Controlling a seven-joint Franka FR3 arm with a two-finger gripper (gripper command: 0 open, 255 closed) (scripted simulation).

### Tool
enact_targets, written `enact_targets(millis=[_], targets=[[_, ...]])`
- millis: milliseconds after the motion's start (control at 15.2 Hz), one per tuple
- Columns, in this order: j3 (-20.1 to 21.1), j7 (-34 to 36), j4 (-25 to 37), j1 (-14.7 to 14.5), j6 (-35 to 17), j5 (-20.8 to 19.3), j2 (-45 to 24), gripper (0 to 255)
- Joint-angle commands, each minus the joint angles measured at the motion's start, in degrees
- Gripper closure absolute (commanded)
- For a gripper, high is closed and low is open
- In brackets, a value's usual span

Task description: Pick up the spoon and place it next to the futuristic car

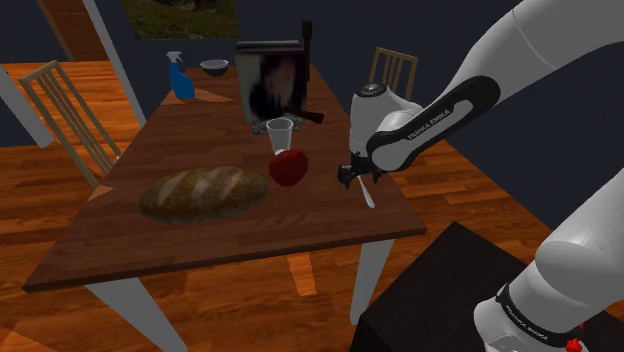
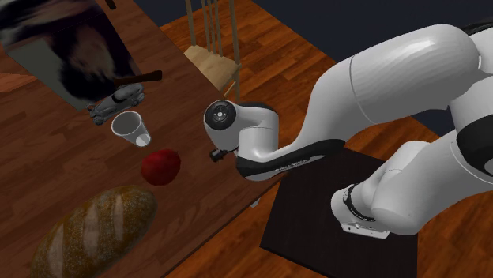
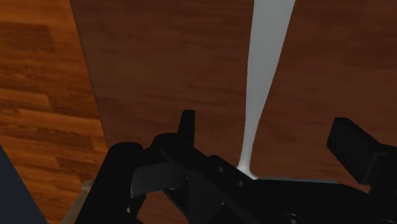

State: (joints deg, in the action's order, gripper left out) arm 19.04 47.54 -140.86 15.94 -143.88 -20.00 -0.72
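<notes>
A slim white spoon [image 3: 267, 38] lies flat on the brown wooden table [image 1: 200, 250], close to the edge at the shoulder view's right [image 1: 368, 197]. My black gripper [image 1: 351, 180] hangs low over it, pointing down. In the wrist view the gripper [image 3: 268, 130] is open, with the spoon's thin handle running between the two fingers [image 3: 186, 126] and touching neither. The small grey futuristic car [image 2: 118, 101] stands farther back on the table, behind a clear cup [image 2: 130, 126] and in front of a dark upright box [image 1: 272, 75].
A red apple [image 1: 289, 166] sits just beside the gripper, toward the bread loaf [image 1: 203, 193]. A blue spray bottle [image 1: 181, 78] and a bowl [image 1: 213, 67] stand at the far end. Wooden chairs [image 1: 392, 70] flank the table. The black stand [image 1: 440, 300] is below.
</notes>
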Motion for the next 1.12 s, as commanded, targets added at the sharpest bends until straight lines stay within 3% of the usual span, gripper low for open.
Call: enact_targets(millis=[0, 528, 1056], targets=[[0.0, -0.3, -0.2, 0.0, 1.5, 0.4, 0.2, 255], [-0.1, -0.3, 0.0, 0.1, 1.4, 0.1, -0.1, 255], [0.1, -4.3, 1.2, -0.3, 6.7, 4.7, 4.8, 255]])
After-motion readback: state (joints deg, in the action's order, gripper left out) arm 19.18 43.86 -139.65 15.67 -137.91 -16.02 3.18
